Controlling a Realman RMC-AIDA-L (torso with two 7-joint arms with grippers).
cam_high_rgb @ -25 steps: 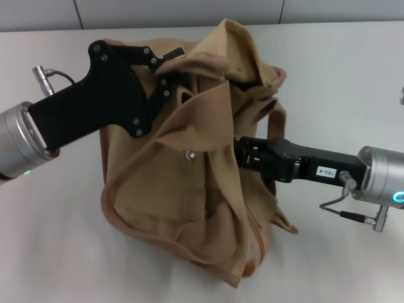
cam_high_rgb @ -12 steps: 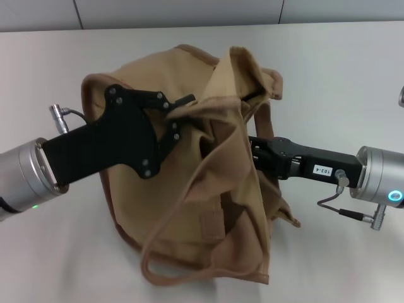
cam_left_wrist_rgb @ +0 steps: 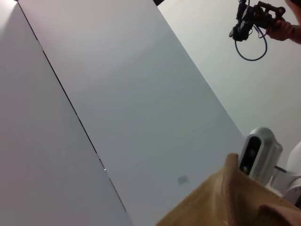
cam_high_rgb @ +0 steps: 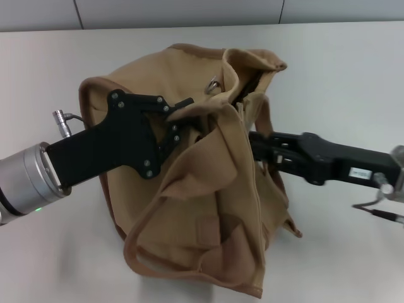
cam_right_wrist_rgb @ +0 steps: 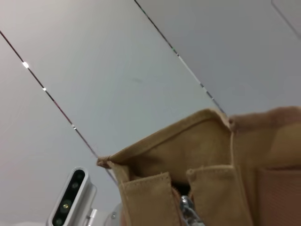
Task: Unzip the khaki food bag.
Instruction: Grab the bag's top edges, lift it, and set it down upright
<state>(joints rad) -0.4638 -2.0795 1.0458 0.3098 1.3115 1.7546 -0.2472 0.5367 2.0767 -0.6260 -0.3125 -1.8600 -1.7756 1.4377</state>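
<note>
The khaki food bag (cam_high_rgb: 208, 208) sits crumpled in the middle of the white table, tan canvas with brown edging. A web handle (cam_high_rgb: 148, 221) loops down its front. A silver ring (cam_high_rgb: 213, 84) shows near the top, beside a dark gap along the zipper line (cam_high_rgb: 249, 91). My left gripper (cam_high_rgb: 183, 113) is shut on a fold of fabric at the bag's upper left. My right gripper (cam_high_rgb: 254, 144) reaches into the bag's right side, its tip hidden behind fabric. The right wrist view shows the bag's top edge (cam_right_wrist_rgb: 207, 150) and a silver zipper pull (cam_right_wrist_rgb: 187, 207) close by.
The white table (cam_high_rgb: 353, 76) surrounds the bag. In the wrist views, grey wall panels fill the background. A silver camera unit (cam_left_wrist_rgb: 256, 150) shows there, and also in the right wrist view (cam_right_wrist_rgb: 70, 197). A person's hand with a black device (cam_left_wrist_rgb: 263, 16) is far off.
The bag's raised top has dropped and the bag has turned and spread wider. My right arm has pulled to the right. My left gripper has moved down and right with its fold.
</note>
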